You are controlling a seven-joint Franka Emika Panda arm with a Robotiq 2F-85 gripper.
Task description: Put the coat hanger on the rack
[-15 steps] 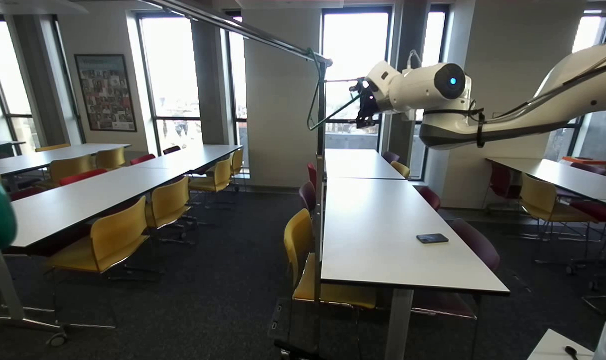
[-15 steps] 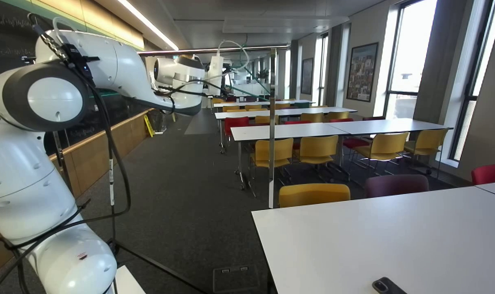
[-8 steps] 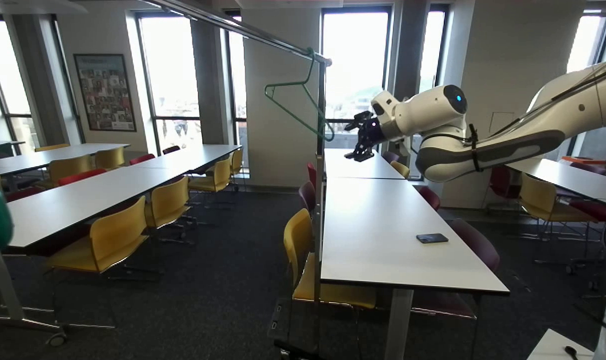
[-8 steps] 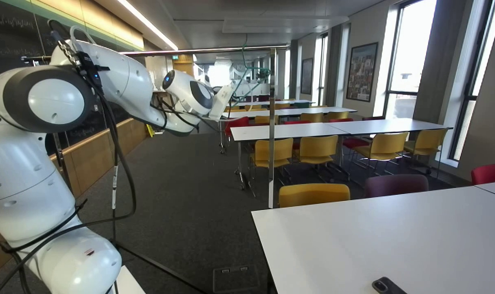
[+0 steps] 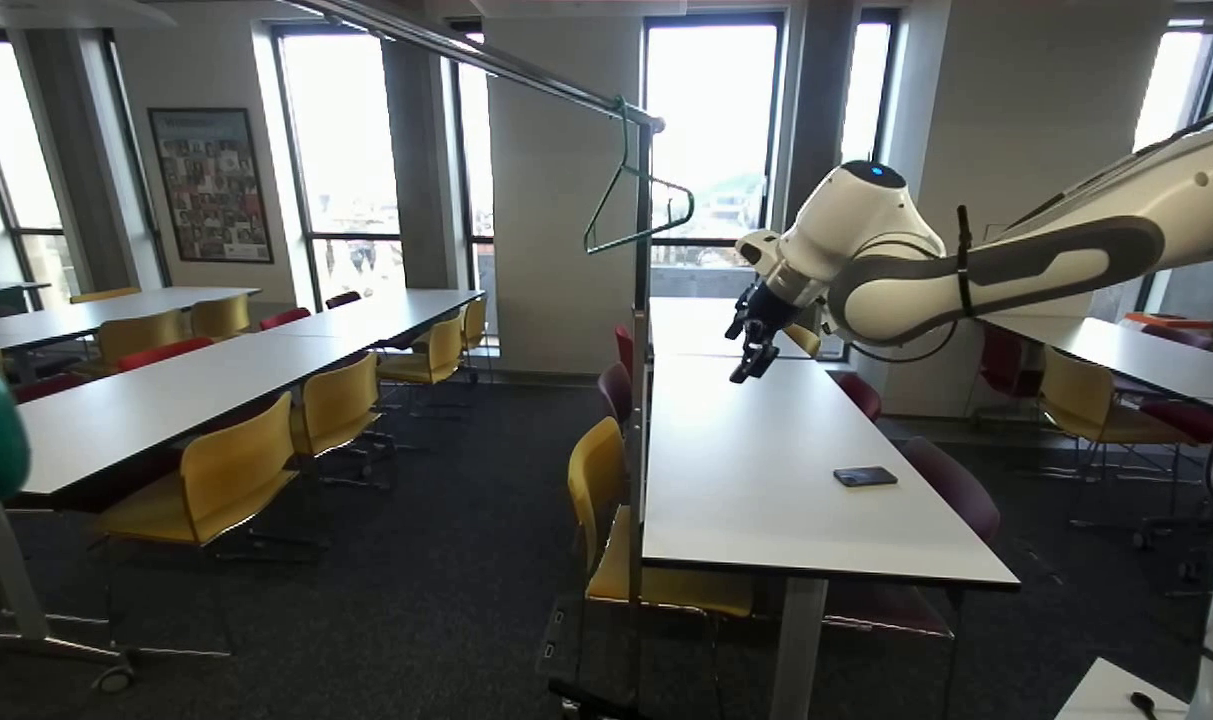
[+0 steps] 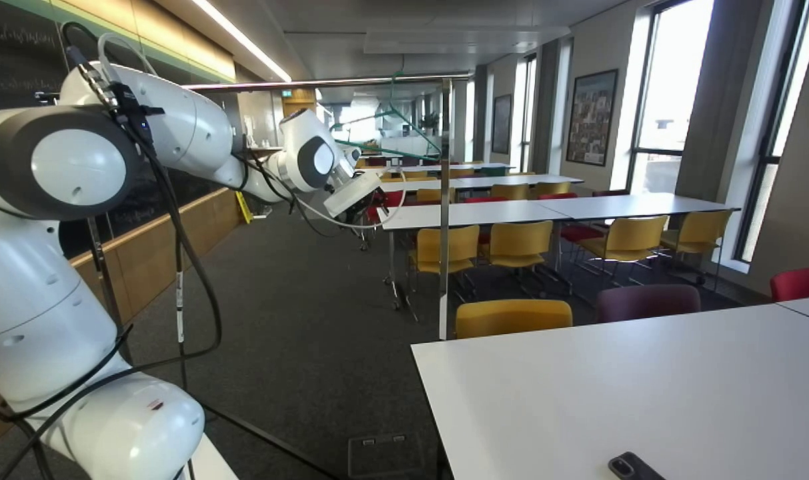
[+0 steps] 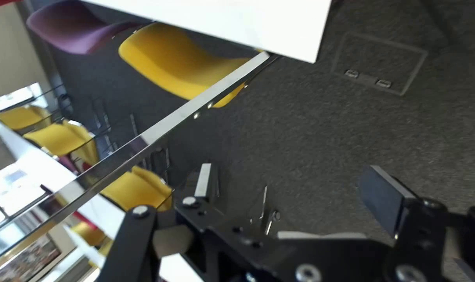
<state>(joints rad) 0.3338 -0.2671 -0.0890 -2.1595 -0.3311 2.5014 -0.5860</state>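
Claw [image 7: 294, 190]: spread wide with nothing in it, tipped downward
Coat hanger [image 5: 621, 243]: hooked over the rack [image 5: 506, 66] near its end, higher than the claw and apart from it
Long axis: slantwise to the rack, exact angle hard to tell
Room: open carpet [image 7: 319, 129] below, post [image 7: 182, 114] and table [image 7: 241, 17] off to one side
Next move: hanging looks done; I'd back off, clear of the post

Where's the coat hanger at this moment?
In an exterior view, the coat hanger hangs from the rack near the end post, above and left of the open gripper.
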